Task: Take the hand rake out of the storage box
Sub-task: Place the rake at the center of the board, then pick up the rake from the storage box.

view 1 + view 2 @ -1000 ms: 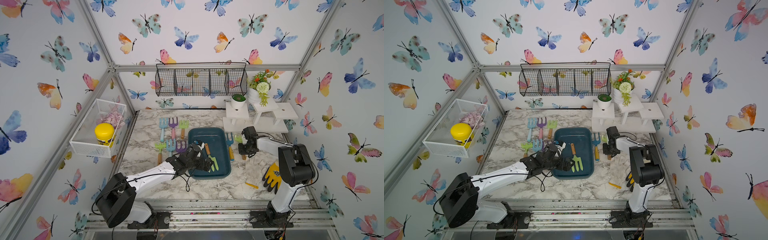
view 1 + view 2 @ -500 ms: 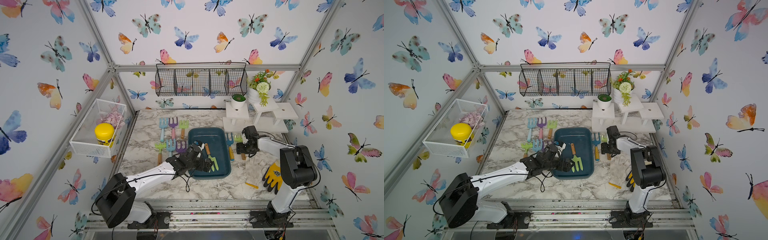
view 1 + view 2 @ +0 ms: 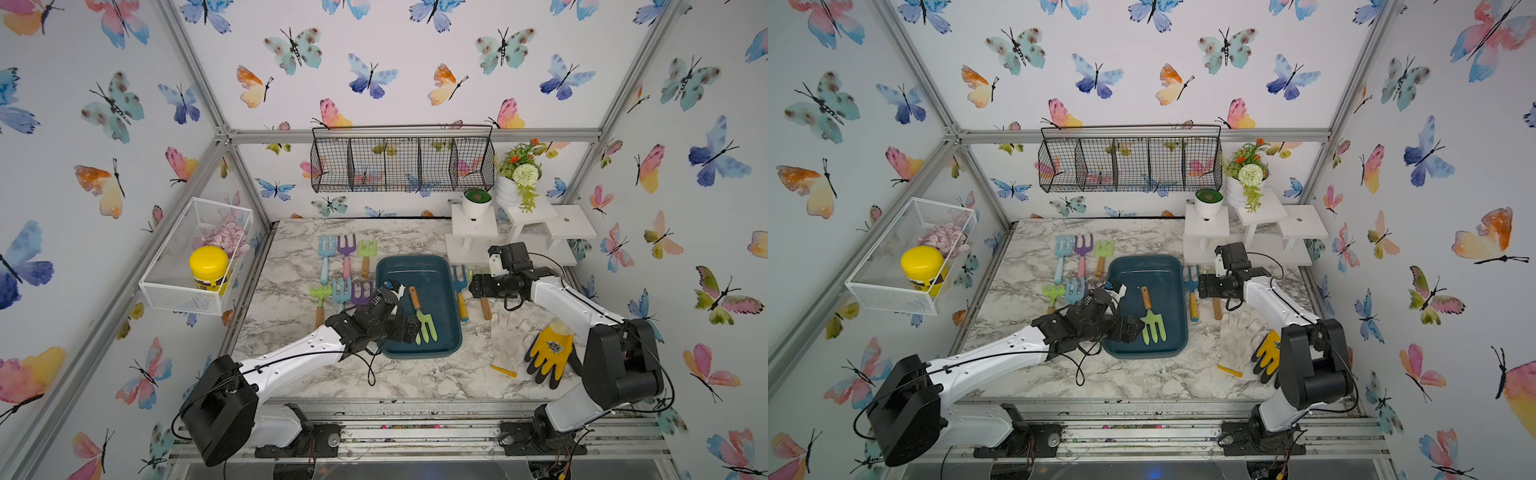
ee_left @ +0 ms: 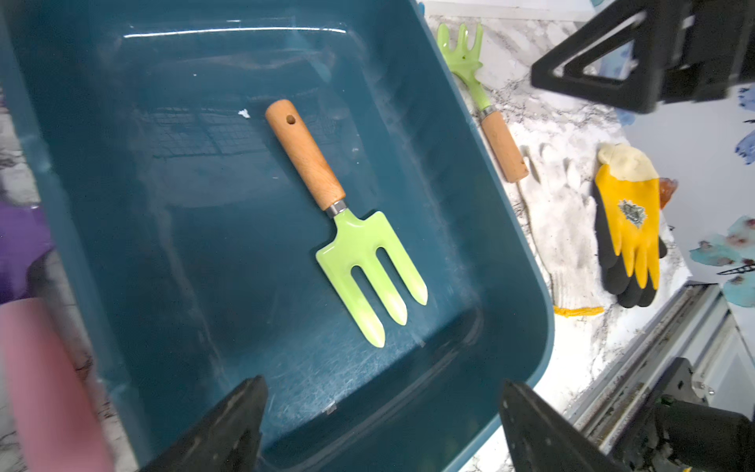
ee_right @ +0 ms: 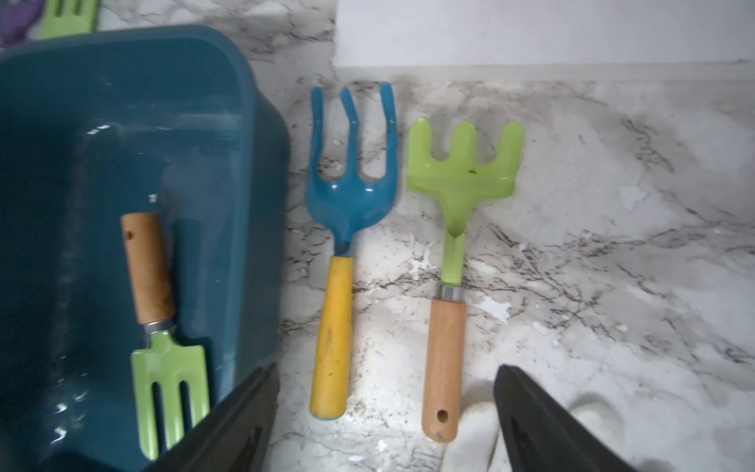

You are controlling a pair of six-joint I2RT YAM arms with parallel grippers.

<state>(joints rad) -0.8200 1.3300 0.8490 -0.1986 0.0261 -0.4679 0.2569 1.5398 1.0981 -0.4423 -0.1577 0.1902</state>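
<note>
Left claw [image 4: 380,392]: I see it spread wide and empty, over the near end of the storage box [image 3: 419,353].
Box contents: one green fork [image 4: 359,245], lying flat on the floor.
Right claw [image 5: 384,374]: open, gripping nothing, above the bench [image 5: 613,245].
Hand rake [image 5: 451,265]: outside the box, flat on the bench, beside a blue fork [image 5: 343,245].

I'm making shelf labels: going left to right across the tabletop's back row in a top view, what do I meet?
Light blue tool → purple tool → green tool → teal storage box → dark blue tool with a yellow handle.
</note>
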